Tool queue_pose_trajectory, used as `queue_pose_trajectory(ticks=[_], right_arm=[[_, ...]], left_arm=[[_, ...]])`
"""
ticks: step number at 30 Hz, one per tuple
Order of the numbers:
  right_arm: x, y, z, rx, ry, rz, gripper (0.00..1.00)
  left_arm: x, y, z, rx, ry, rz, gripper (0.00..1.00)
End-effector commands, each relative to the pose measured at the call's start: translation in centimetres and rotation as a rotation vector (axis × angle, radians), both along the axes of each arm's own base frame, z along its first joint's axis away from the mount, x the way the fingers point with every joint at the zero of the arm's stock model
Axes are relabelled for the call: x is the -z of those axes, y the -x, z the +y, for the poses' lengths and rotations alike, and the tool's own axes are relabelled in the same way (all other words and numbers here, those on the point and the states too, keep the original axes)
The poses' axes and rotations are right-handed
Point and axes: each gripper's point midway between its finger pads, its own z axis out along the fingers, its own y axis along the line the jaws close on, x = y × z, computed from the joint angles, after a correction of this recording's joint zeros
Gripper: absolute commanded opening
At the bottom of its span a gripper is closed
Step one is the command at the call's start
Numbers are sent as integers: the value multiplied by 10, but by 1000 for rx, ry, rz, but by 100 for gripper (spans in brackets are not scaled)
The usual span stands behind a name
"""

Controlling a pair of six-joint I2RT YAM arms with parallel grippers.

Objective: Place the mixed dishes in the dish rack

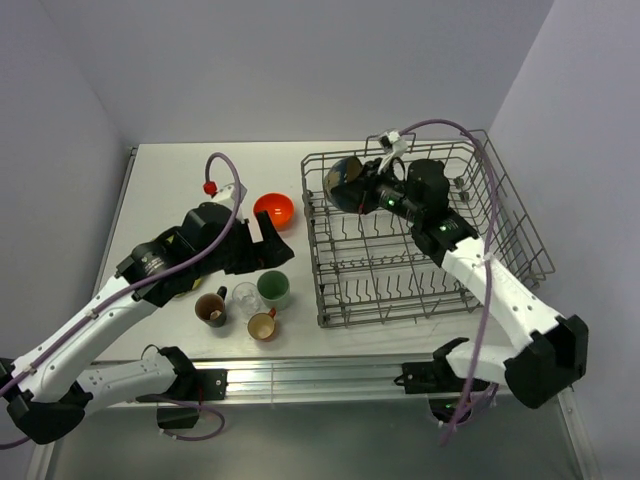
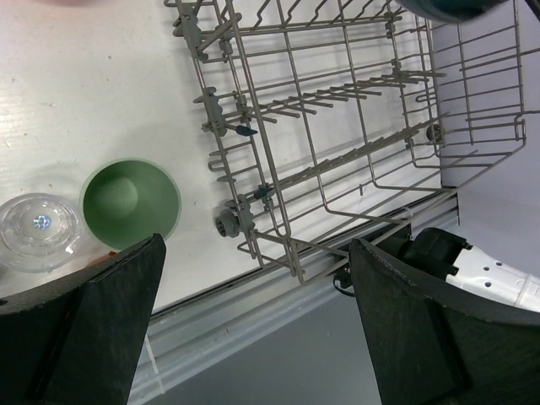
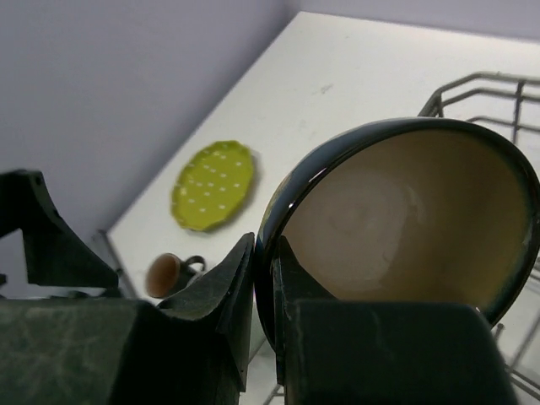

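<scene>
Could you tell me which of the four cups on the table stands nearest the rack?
The green cup; the glass, brown mug and orange cup sit farther from the rack.

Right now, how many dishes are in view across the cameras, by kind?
bowls: 2 (red bowl, blue bowl)
cups: 2 (green cup, orange cup)
mug: 1
glass: 1
plate: 1
total: 7

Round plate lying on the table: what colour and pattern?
Yellow-green round plate with small pale dots; shows best in the right wrist view.
</scene>
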Motion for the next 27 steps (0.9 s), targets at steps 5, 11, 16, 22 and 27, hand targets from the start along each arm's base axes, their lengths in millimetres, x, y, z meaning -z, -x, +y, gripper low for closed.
queue_pose_trajectory(ticks=[5, 11, 16, 22, 27], right_arm=[[-33, -10, -2, -328, -375, 25, 0], [-36, -16, -8, -436, -477, 10, 0], [-31, -18, -7, -507, -530, 61, 0], [1, -26, -15, -501, -564, 137, 0], [21, -30, -23, -498, -596, 162, 0]], left_arm=[[-9, -5, -3, -7, 39, -44, 97], [-7, -6, -6, 1, 35, -46, 97], [-1, -8, -6, 1, 20, -34, 97], [-1, -11, -4, -24, 14, -41, 97], [-7, -17, -10, -32, 32, -42, 97]])
